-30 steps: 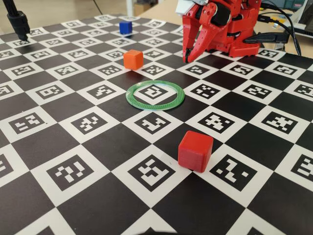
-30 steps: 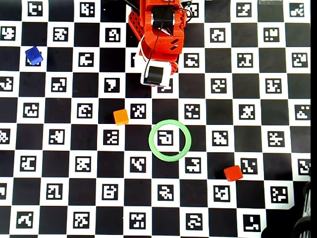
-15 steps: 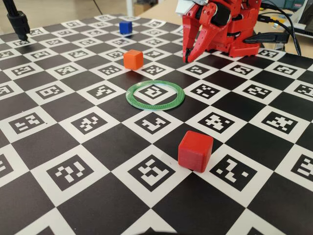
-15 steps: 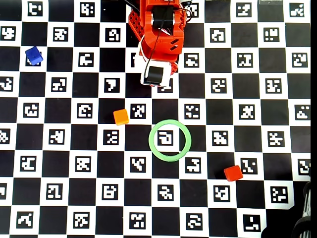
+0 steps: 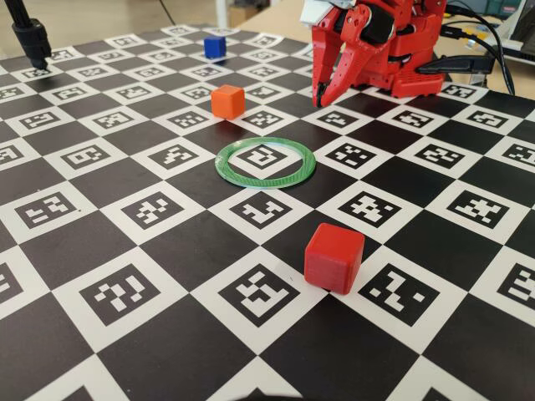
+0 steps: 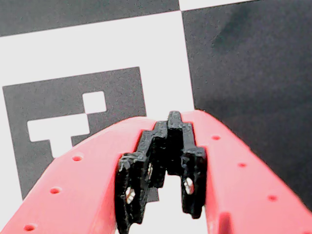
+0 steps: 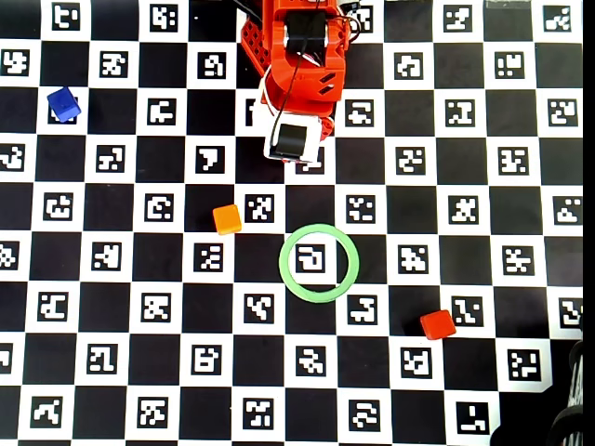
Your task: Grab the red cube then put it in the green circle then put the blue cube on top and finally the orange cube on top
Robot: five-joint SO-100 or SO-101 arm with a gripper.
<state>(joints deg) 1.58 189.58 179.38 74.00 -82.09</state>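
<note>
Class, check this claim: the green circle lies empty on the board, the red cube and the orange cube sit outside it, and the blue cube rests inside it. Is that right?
One detail is wrong: the blue cube is not inside the green circle. The overhead view shows it far off near the board's left edge. The circle is empty, and the red cube and orange cube do sit outside it.

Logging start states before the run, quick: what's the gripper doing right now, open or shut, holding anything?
Gripper: shut, fingers meeting at the tips, holding nothing, folded back near the arm's base.
</note>
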